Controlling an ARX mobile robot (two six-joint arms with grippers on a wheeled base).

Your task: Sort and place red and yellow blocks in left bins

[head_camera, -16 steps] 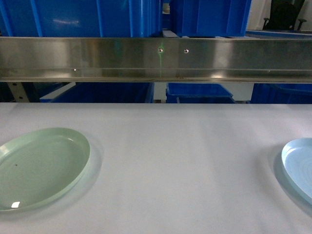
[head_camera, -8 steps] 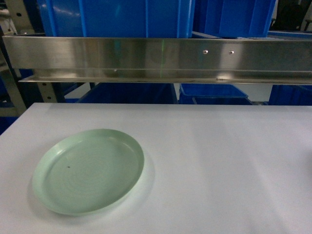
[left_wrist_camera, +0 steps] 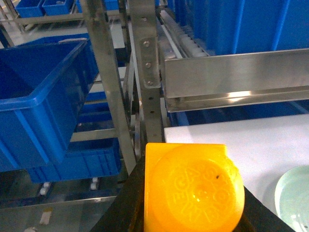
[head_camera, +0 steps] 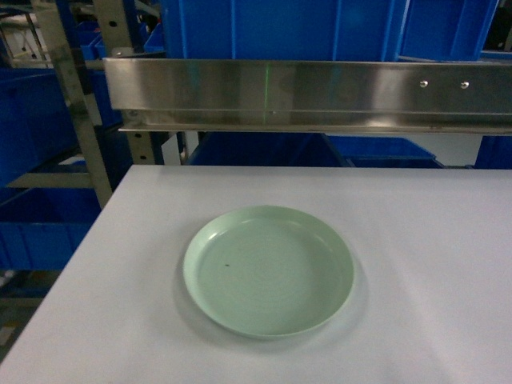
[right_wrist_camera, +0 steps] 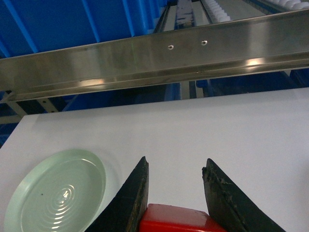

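A yellow block (left_wrist_camera: 193,188) fills the bottom of the left wrist view, stud face toward the camera. My left gripper (left_wrist_camera: 193,205) is shut on it, with black fingers (left_wrist_camera: 133,198) on both sides. It hangs off the table's left corner, near a deep blue bin (left_wrist_camera: 38,96) to the left. In the right wrist view a red block (right_wrist_camera: 178,220) sits between the fingers (right_wrist_camera: 135,193) of my right gripper (right_wrist_camera: 175,166), which is shut on it above the white table (right_wrist_camera: 217,125). Neither gripper shows in the head view.
A pale green plate (head_camera: 268,268) lies on the white table (head_camera: 432,240); it also shows as the plate (right_wrist_camera: 55,195) left of my right gripper. A steel rail (head_camera: 304,92) crosses behind the table with blue crates (head_camera: 272,28) above. A metal rack post (left_wrist_camera: 147,72) and more blue bins (head_camera: 32,120) stand to the left.
The head view has swung left: the green plate has shifted from the left edge to the middle, the light blue plate has left the view, and the rack and left bins have come in.
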